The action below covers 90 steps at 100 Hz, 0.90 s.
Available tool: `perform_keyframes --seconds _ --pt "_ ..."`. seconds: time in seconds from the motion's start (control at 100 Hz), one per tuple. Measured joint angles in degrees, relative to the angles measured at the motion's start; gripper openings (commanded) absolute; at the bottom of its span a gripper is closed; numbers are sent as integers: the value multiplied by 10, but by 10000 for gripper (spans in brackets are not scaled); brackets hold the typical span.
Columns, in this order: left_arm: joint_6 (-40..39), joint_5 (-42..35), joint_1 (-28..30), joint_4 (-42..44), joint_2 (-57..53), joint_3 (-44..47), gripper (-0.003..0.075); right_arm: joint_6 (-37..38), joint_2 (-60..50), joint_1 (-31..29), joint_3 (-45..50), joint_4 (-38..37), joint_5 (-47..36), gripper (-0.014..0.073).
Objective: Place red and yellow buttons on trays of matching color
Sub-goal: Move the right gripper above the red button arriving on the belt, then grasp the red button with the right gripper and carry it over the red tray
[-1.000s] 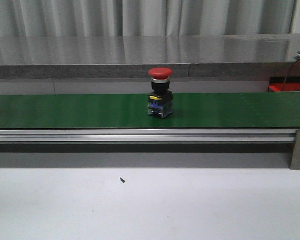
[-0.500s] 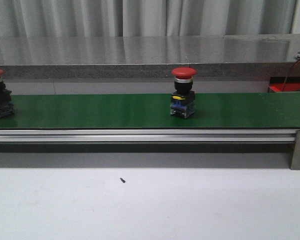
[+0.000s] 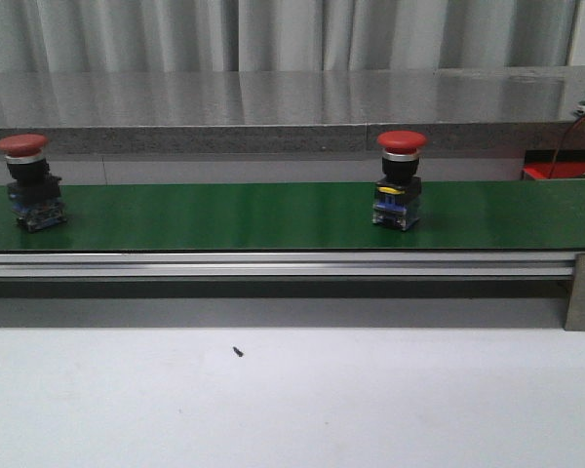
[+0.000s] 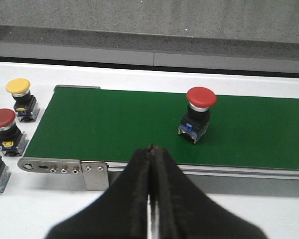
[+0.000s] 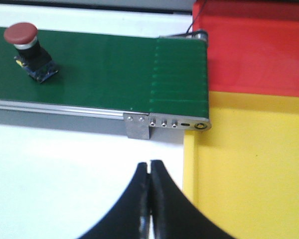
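— What did you see, starting from the left?

— Off the left end of the belt (image 4: 114,124), a few spare buttons sat on the white table: a yellow button (image 4: 20,94) and a red spare (image 4: 4,127) beside it, with another cut off at the picture's edge. I took them for stock waiting to be fed on. The left gripper (image 4: 150,199) hung short of the belt's near rail, its jaws clenched on nothing, and the left red button (image 4: 198,112) stood upright on the green beyond the tips and a little to one side.

— And the right side?

— A second red button (image 5: 29,50) stood upright on the belt, well away from the right gripper (image 5: 149,194) and off to its side. That gripper's jaws were pressed together too, empty, hovering over the white table just short of the rail.

— The trays?

— Past the belt's right end, the red tray (image 5: 254,50) lay farther from those jaws, the yellow tray (image 5: 249,164) right beside them. What I could see of each held nothing. My guess was they sat there to shorten the carry.

— So, progress?

— Nothing sorted, I'd say. Both grippers would need to open first.
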Motion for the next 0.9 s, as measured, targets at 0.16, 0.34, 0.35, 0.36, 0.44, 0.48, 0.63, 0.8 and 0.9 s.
perform_keyframes --seconds 0.16,0.34,0.35,0.36,0.44,0.48,0.63,0.8,0.9 --pt "0 0 0 -1 0 0 -19 0 120 0 -63 33 11 -89" --pt "0 0 0 -2 0 0 -19 -29 217 0 -103 50 21 197" --pt "0 0 0 -2 0 0 -19 -33 219 0 -106 54 21 215" --pt "0 0 0 -2 0 0 -19 -34 222 0 -107 54 21 253" --pt "0 0 0 -3 0 0 -19 -50 251 0 -120 69 22 470" --pt "0 0 0 -3 0 0 -19 -53 262 0 -124 77 19 570" --pt "0 0 0 -3 0 0 -19 -58 301 0 -146 94 10 616" --pt "0 0 0 -3 0 0 -19 -70 362 0 -188 98 10 617" --pt "0 0 0 -3 0 0 -19 -81 407 0 -220 103 10 617"
